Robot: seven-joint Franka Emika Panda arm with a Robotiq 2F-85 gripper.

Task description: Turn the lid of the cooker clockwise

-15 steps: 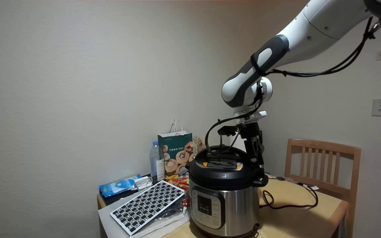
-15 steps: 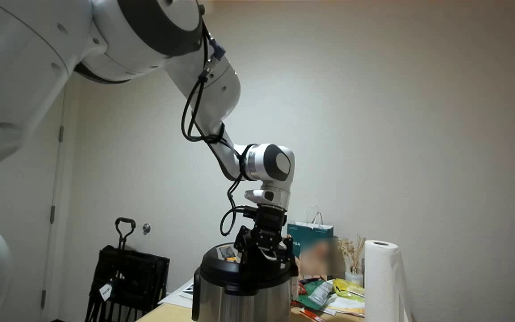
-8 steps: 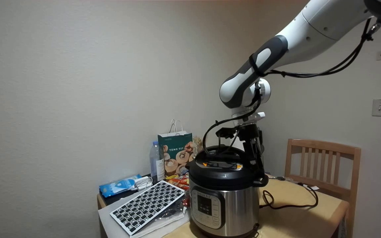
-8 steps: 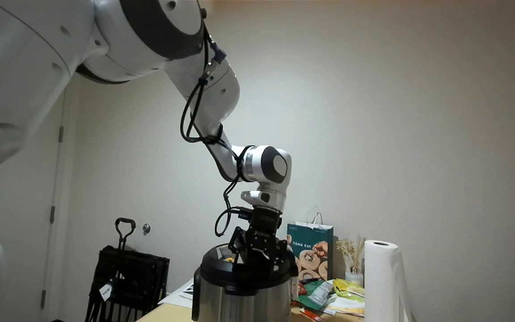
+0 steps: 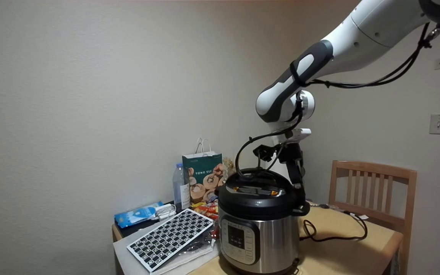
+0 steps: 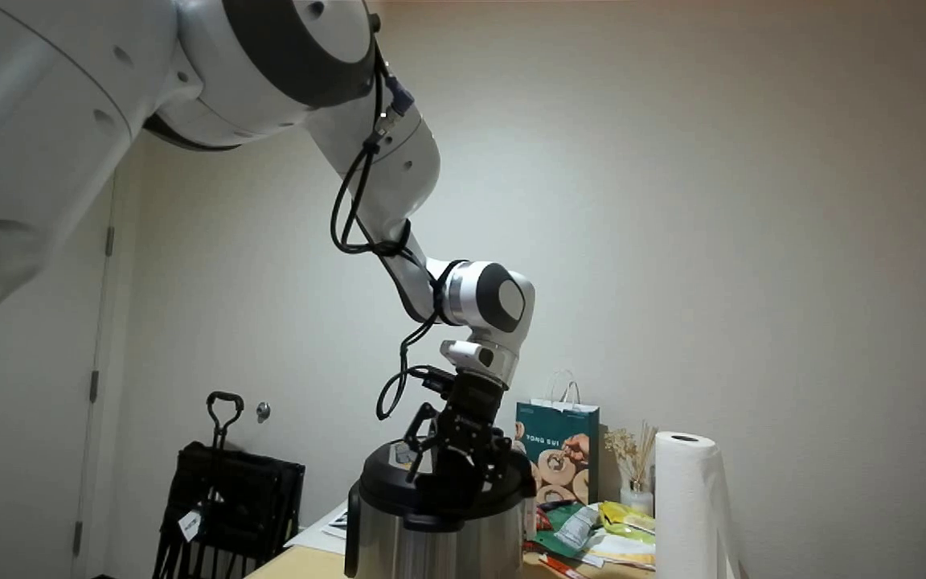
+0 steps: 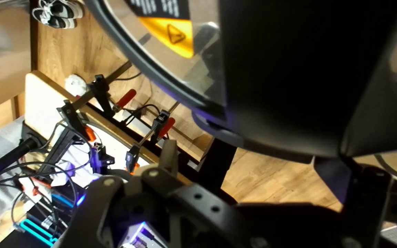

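The steel cooker (image 5: pixel 279 244) stands upright on the table, its black panel visible. The glossy black lid (image 5: pixel 256 209) sits on it, also in both exterior views. My black gripper (image 6: pixel 467 476) reaches down over the lid's top. Its jaws stand wide apart in the wrist view, and the raised dark handle (image 7: pixel 298 86) lies largely between them. One finger (image 7: pixel 169 156) stands clear of the handle's side. The opposite finger (image 7: pixel 336 179) is close to it; whether they touch, I cannot tell. An orange warning label (image 7: pixel 176 32) shows on the lid.
Behind the cooker are a green paper bag (image 5: pixel 203 179) and a bottle (image 5: pixel 185 194). A checkered board (image 5: pixel 170 238) lies beside it. A black cord (image 5: pixel 336 240) crosses the table (image 5: pixel 342 259). A paper towel roll (image 6: pixel 688 515) and snack packets (image 6: pixel 579 527) stand nearby.
My gripper has turned slightly over the lid, its cable loop swinging left in an exterior view. The silver label area reaches a little farther right, so the lid seems slightly turned.
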